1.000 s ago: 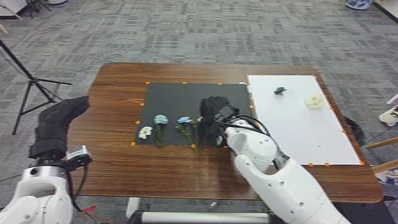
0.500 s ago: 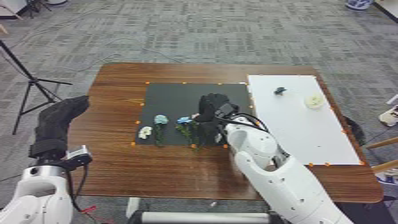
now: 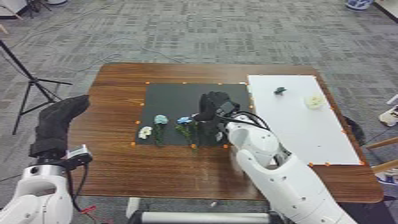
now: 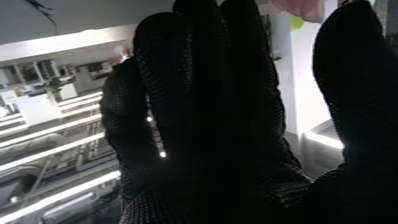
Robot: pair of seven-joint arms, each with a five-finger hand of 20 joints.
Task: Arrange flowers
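We have our right hand [image 3: 211, 104] over the right half of the mat [image 3: 169, 97], its arm crossing the mat's right edge. In the right wrist view its fingers [image 4: 164, 55] are straight and the thumb [image 4: 333, 65] stands well apart from them. Across the gap between them we see a flower, pink [image 4: 304, 7] with a bit of green beside it; we cannot tell whether it touches the glove.

Our left hand [image 3: 62, 114] is left of the mat, over the table's left edge, its fingers bent and holding nothing we can see.

The flowers lie mostly on the mat. At its near left corner is a white flower [image 3: 146, 132]. Just to the right of that lies a pale blue flower [image 3: 161, 119], its stem running toward the mat's near edge. Nearer the mat's middle is a blue flower [image 3: 184, 120], with green leaves [image 3: 183, 130] on the side toward us. A small whitish thing [image 3: 219, 136] sits by the mat's near right corner, beside the right arm; we cannot tell what it is.

Right of the mat lies the white board [image 3: 298, 130]. It bears a dark green piece [image 3: 280, 91] and, farther from the mat, a cream flower [image 3: 314, 102]. Mat and board both lie on the brown table [image 3: 169, 172].
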